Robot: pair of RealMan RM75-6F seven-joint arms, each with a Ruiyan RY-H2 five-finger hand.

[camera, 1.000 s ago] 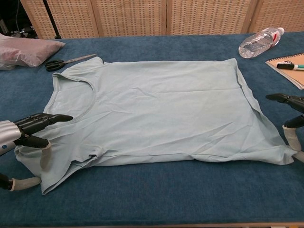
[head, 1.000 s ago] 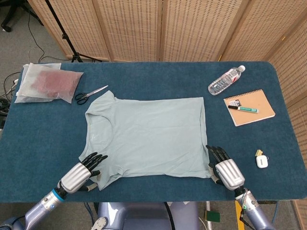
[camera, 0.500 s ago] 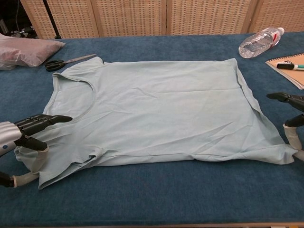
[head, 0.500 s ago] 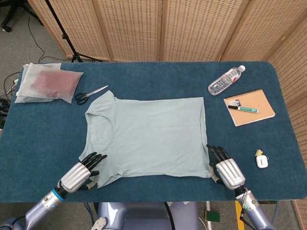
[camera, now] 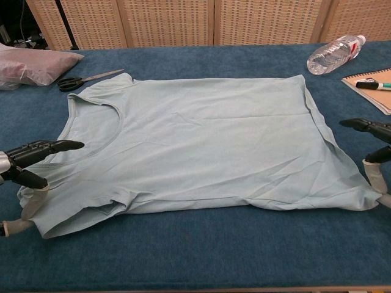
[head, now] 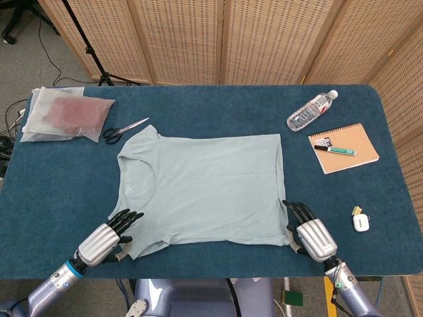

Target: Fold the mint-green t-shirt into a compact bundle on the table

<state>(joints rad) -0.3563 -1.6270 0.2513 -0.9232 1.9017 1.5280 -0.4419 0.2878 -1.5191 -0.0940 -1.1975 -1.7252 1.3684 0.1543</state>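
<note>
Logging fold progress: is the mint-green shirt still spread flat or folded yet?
Spread flat. The t-shirt lies open across the table, neckline and hem showing; only its near sleeve bunches at the left hand.

Left hand (head: 106, 239) shifted outward toward table's left edge and slightly forward, away from robot; in chest view now mostly cut off at frame edge. Near sleeve of t-shirt (head: 201, 188), held in that hand, drawn along: sleeve corner (camera: 46, 227) pulled leftward, lying straighter, its opening wider than second ago. Fresh fold ridge beside sleeve seam.
</note>
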